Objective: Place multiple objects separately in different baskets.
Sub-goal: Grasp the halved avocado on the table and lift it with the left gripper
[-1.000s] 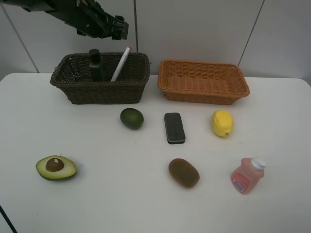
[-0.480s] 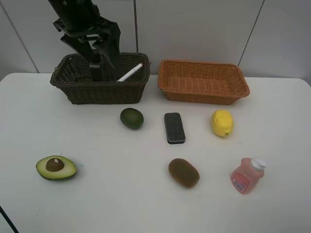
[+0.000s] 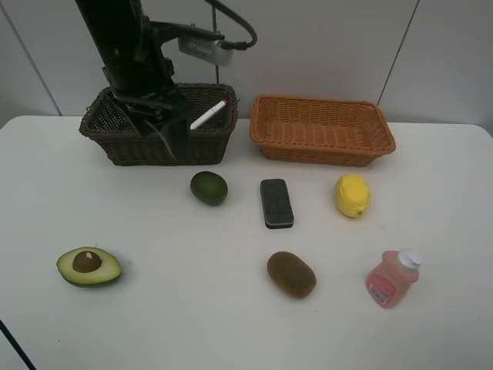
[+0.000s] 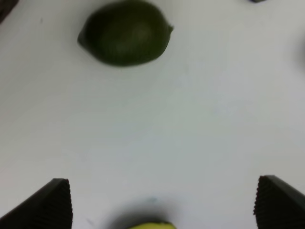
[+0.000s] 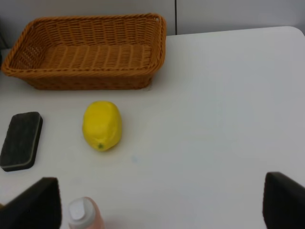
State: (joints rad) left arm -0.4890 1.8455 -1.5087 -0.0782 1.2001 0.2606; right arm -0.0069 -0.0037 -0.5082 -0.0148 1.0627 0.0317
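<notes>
My left gripper (image 3: 169,137) hangs open and empty over the front wall of the dark brown basket (image 3: 208,146). A white-pink marker (image 3: 209,114) lies tilted inside that basket. The orange-tan basket (image 3: 323,150) stands to its right and holds nothing. On the table lie a whole avocado (image 3: 209,188), black eraser (image 3: 276,203), lemon (image 3: 352,195), kiwi (image 3: 291,274), pink bottle (image 3: 393,279) and halved avocado (image 3: 88,265). The left wrist view looks down past the left gripper (image 4: 164,205) at the whole avocado (image 4: 125,32). The right gripper (image 5: 159,202) is open, short of the lemon (image 5: 102,125).
The right wrist view also shows the orange-tan basket (image 5: 86,81), the eraser (image 5: 21,140) and the pink bottle's white cap (image 5: 81,212). A wall stands close behind both baskets. The left arm's cable (image 3: 231,23) loops above the dark basket.
The left arm swung from behind and above the dark basket down to its front wall, staying open. The marker tipped from nearly upright to a low tilt inside the basket.
</notes>
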